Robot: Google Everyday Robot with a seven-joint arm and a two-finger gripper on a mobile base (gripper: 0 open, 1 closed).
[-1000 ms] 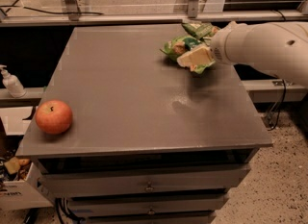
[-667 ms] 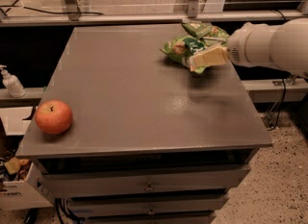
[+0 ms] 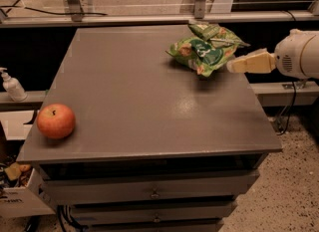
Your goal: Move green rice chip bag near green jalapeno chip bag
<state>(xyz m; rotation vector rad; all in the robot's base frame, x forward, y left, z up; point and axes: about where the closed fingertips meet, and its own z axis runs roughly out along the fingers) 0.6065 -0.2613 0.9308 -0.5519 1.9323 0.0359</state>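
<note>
The green rice chip bag [image 3: 201,55], light green with a dark round logo, lies on the grey table [image 3: 129,101] at its far right. The green jalapeno chip bag [image 3: 215,31], smaller and darker, lies just behind it, and the two touch or overlap. My gripper [image 3: 233,66], cream-coloured on a white arm, reaches in from the right edge. Its tip is just right of the rice chip bag, level with the bag's near right corner and very close to it. I cannot tell whether it touches the bag.
A red apple [image 3: 56,121] sits at the table's front left corner. A soap bottle [image 3: 12,85] stands on a ledge left of the table. Drawers [image 3: 149,192] are under the tabletop. A rail and posts run behind the table.
My gripper has drawn back to the right, off the rice chip bag. The bag now lies fully in view against the jalapeno bag. The apple has not moved.
</note>
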